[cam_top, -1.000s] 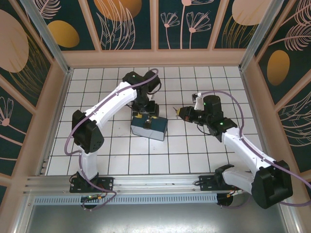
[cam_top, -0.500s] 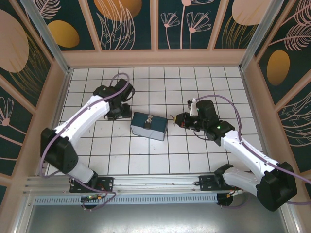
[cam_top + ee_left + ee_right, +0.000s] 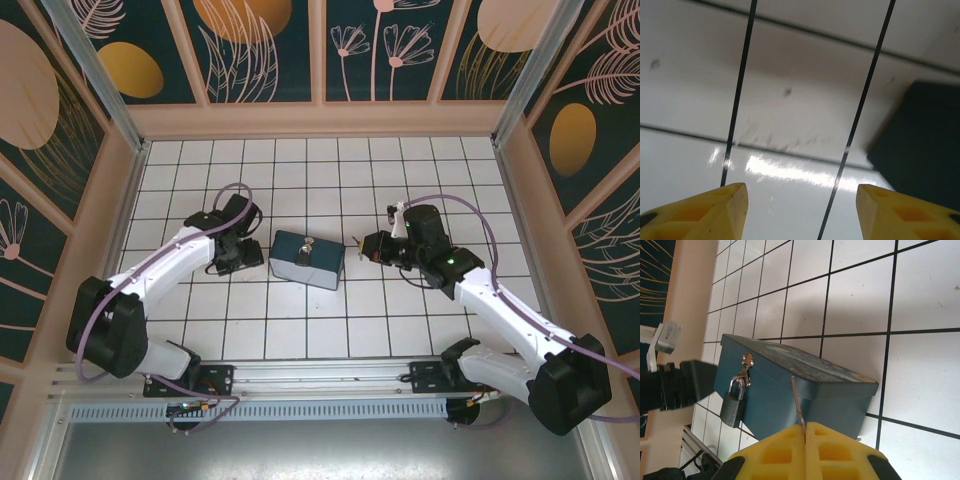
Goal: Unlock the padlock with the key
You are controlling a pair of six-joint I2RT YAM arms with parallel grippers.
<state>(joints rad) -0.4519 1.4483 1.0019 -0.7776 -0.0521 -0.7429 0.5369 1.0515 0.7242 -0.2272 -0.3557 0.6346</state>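
My right gripper point(image 3: 805, 429) was clenched on the key point(image 3: 797, 397), its blade pointing at the closed blue box point(image 3: 771, 412). The padlock point(image 3: 732, 405) hung from the hasp on the box's side. My left gripper point(image 3: 801, 200) was spread wide and empty over the tiled table point(image 3: 790, 100), just beside the box.

The desk point(image 3: 330, 330) is white with a thin dark grid, and the box point(image 3: 790, 385) is deep teal-blue with paler mottling on its lid. On the box's front the padlock point(image 3: 732, 408) is dark grey with a silvery shackle. The key point(image 3: 796, 400) is silvery, and the right hand point(image 3: 805, 426) and left hand point(image 3: 801, 192) are yellow.
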